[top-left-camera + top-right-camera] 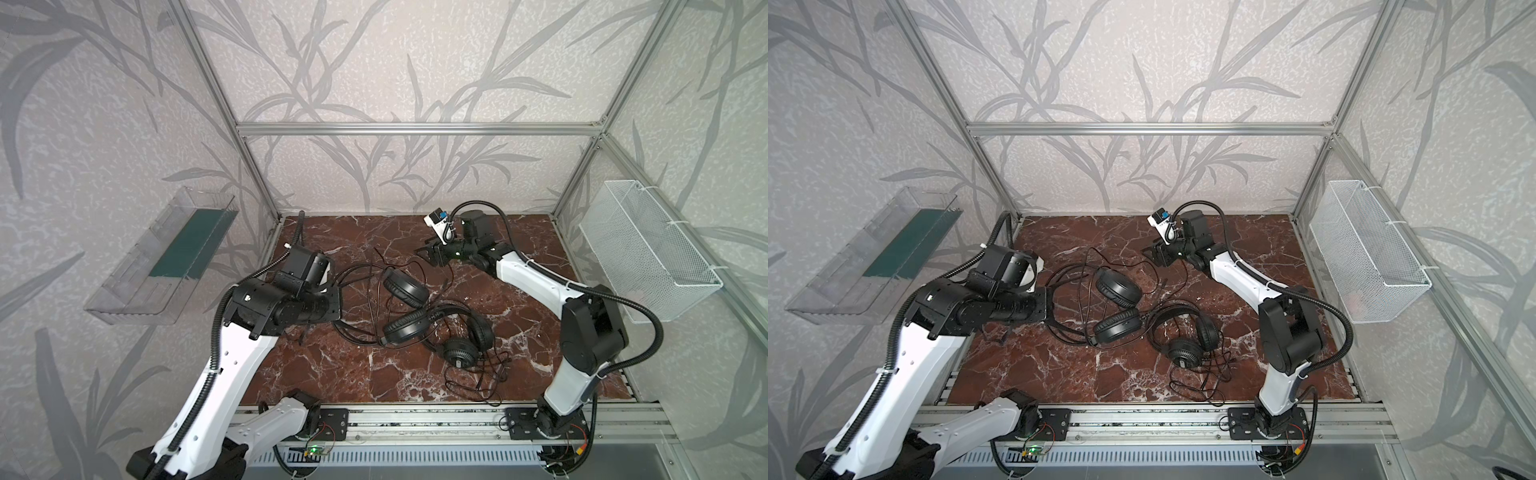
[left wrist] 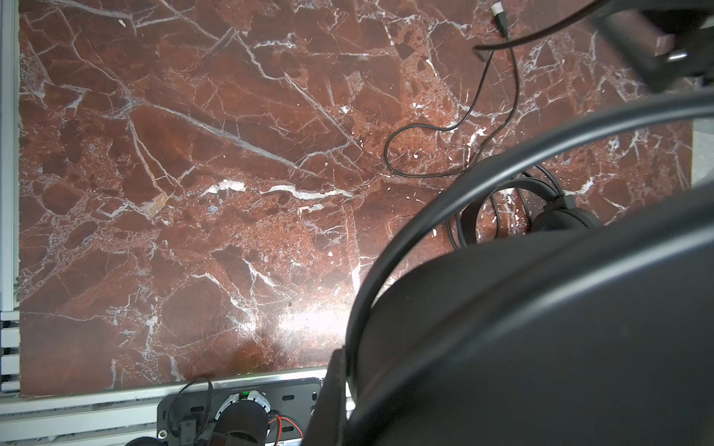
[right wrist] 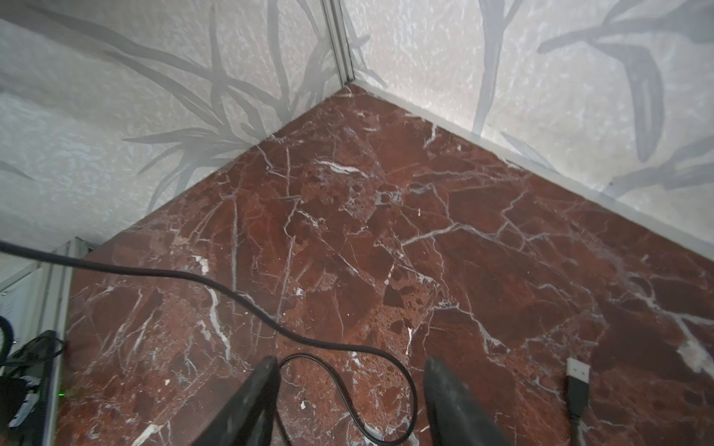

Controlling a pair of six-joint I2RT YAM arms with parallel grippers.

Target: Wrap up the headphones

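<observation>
Right gripper [image 3: 347, 409]: jaws well apart, nothing held. A thin cable [image 3: 402, 380] loops on the worktop [image 1: 332, 374] between them, with the USB plug [image 3: 578, 376] just beside. Left gripper [image 1: 332, 305]: jaws closed, apparently on the headband [image 2: 483, 173] of one headset; the grip itself is hidden under the wrist. That headset is held up above the worktop, the other lies mid-worktop, cables tangled.
</observation>
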